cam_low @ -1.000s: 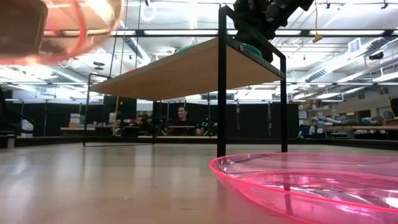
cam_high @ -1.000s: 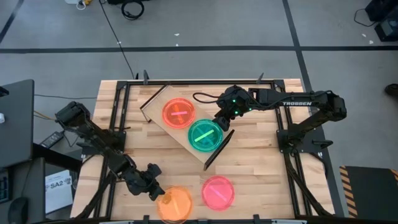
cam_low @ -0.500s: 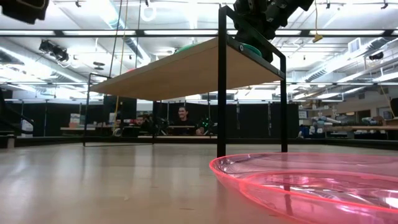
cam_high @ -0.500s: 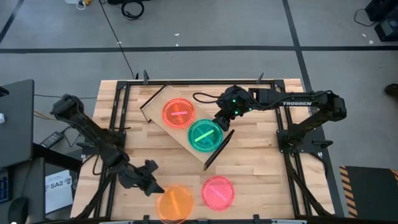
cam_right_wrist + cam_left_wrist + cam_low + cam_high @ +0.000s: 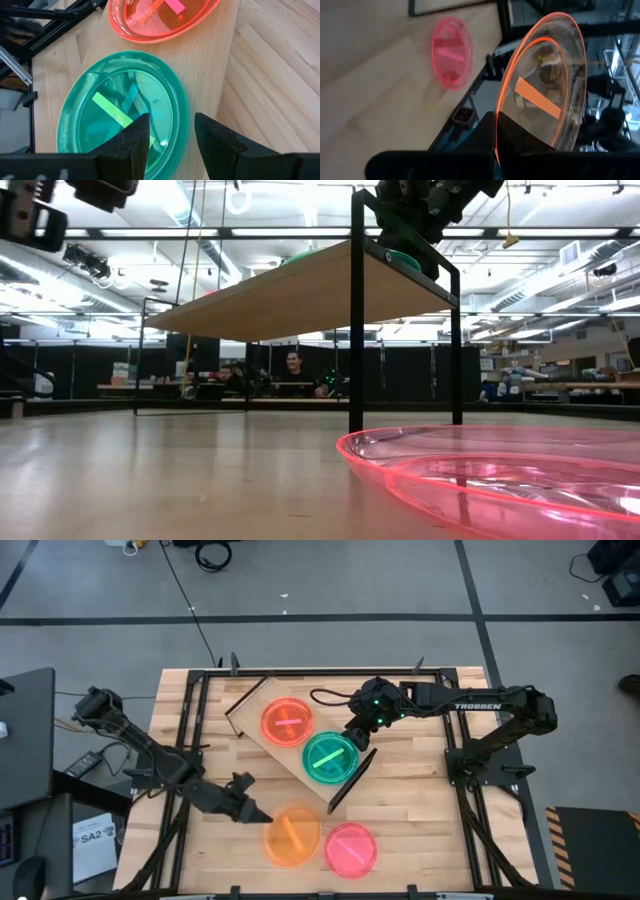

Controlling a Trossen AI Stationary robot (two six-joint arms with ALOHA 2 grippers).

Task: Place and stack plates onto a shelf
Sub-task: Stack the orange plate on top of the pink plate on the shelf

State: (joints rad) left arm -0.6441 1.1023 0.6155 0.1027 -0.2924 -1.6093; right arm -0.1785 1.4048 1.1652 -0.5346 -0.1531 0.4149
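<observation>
- The tabletop carries the shelf, a light board set askew with dark end panels; it lies well ahead of the left gripper and directly beneath the right gripper.
- The left arm reaches in from the middle of the table's left side, its gripper clamped tight on the rim of the orange plate, which is held clear of the wood; the pink plate lies flat just beyond the held plate.
- The right arm waits over the shelf, its jaws parted and empty, just off the rim of the green stack; the red-orange stack sits further along the board from it.
- Judged step: carrying the orange plate to the shelf. To do it well, the left gripper should probably level the plate, bring it over the red-orange stack, centre it, and lower before letting go; the waiting right gripper stands close to that path.
- The left wrist view shows the orange plate pinched at its edge and standing at a slant to the camera, which the high view flattens.
- The right wrist view shows cyan beneath the green plate, so that pile holds more than one.
- The low view shows the shelf raised on dark legs, and a person seated far behind.
</observation>
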